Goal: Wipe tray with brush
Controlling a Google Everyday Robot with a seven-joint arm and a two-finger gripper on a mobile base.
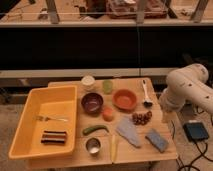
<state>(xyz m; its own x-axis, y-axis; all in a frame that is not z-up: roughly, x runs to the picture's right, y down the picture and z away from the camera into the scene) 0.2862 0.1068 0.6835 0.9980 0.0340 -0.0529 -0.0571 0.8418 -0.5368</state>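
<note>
Camera view: the brush [145, 94] lies on the counter [100, 156] beside the orange bowl [124, 99], well apart from the yellow tray [50, 102]. At the counter's right edge hangs the end effector [165, 116]; its state cannot be told. The slim handle may slip in a grasp, and the fork [50, 119] inside the bin could snag wiping.

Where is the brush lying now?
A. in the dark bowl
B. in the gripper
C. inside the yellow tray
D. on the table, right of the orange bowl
D: the brush lies on the table right of the orange bowl; the tray holds a fork and a dark block, and the gripper hangs by the table's right edge.
</note>
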